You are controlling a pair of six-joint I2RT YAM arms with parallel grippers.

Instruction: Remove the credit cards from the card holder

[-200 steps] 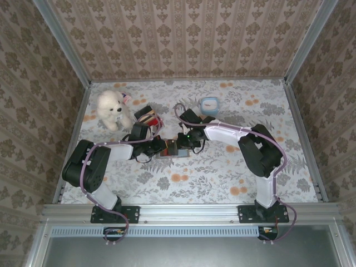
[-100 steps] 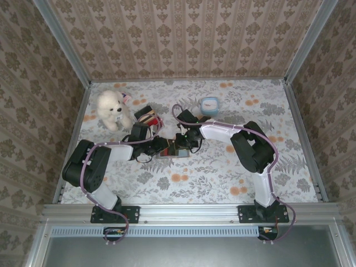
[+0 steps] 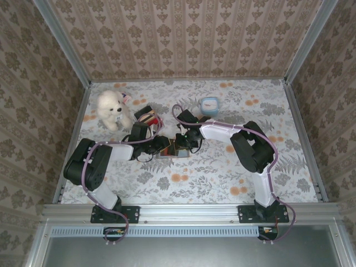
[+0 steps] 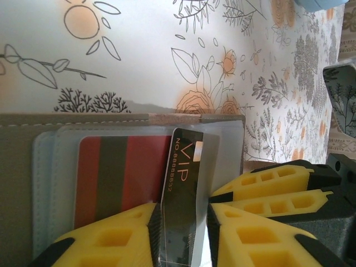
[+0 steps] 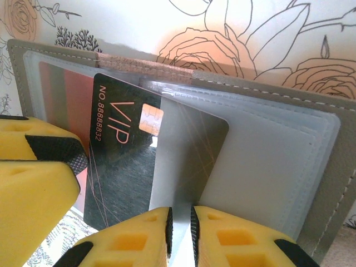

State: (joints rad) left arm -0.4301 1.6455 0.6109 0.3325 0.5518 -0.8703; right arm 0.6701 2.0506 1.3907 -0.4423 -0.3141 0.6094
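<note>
1. At mid-table, the card holder [image 3: 173,152] lies spread open on the floral tablecloth [image 3: 222,167], with both grippers over it.
2. Right gripper [image 5: 179,222] is closed narrowly on the edge of the black VIP card [image 5: 122,161], which tilts up over the pockets.
3. Left gripper [image 4: 182,219] stands slightly parted, its fingers flanking that card.
4. A red card [image 4: 144,167] sits tucked in a clear pocket.
</note>
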